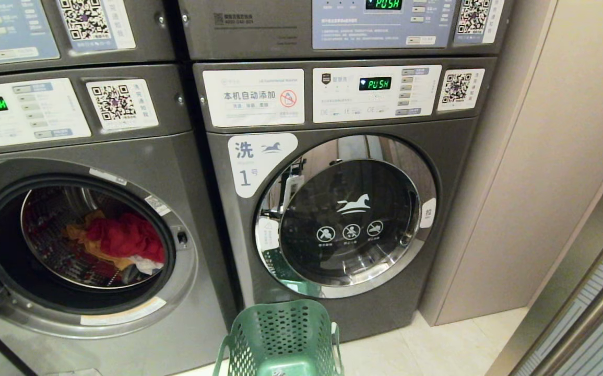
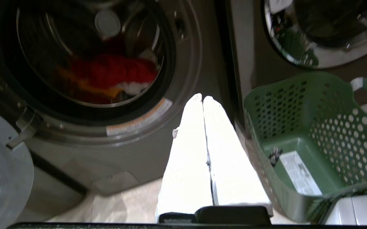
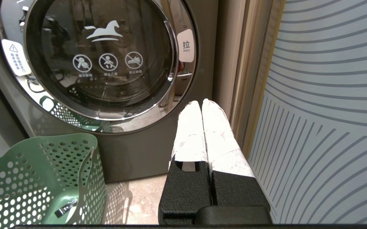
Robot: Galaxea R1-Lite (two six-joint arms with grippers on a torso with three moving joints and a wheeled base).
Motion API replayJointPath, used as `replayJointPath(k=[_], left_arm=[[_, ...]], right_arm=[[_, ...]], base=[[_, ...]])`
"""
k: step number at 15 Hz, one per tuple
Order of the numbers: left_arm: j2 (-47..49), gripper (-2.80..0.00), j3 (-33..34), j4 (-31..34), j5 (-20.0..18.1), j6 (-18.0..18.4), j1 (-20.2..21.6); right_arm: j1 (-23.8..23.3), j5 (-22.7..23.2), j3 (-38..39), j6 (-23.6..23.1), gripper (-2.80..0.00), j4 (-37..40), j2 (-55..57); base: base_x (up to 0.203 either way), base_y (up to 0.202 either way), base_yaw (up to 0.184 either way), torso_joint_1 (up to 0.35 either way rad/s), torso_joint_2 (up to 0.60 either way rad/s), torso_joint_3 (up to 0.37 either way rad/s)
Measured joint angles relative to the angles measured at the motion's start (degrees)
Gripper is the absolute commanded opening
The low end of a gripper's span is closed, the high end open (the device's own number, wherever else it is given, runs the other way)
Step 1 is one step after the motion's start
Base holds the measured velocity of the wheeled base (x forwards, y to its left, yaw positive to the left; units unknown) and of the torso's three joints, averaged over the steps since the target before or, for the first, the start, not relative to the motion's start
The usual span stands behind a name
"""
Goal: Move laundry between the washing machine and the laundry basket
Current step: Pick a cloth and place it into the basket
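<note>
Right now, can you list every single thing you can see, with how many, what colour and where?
washing machine: one, dark grey, on the left, door open.
laundry: one pile, red, orange-yellow and white, inside the open drum.
washer labelled 1: one, dark grey, on the right, door shut.
upper machines: two, grey, stacked above the washers.
laundry basket: one, green, on the floor before the shut washer; no clothes in it.
wall panel: one, beige, far right.
left gripper: white fingers, shut, holding nothing, near the open washer.
right gripper: white fingers, shut, holding nothing, near the shut washer.
</note>
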Motion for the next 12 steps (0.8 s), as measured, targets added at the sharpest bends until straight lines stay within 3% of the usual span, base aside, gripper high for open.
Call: replayJointPath(k=[4, 12], left_arm=[[-8.7, -2.80, 1.7, -1.8, 0.1, -2.7, -1.1], [-10.7, -2.80, 1.8, -2.0, 0.1, -5.2, -1.2]], right_arm=[[0.0, 0.0, 0.0, 0.0, -2.80, 0.0, 0.0], [0.0, 0.0, 0.0, 0.0, -2.80, 0.0, 0.0]], base=[[0.000, 0.000, 0.000, 0.000, 0.00, 0.000], [0.000, 0.000, 0.000, 0.000, 0.00, 0.000]])
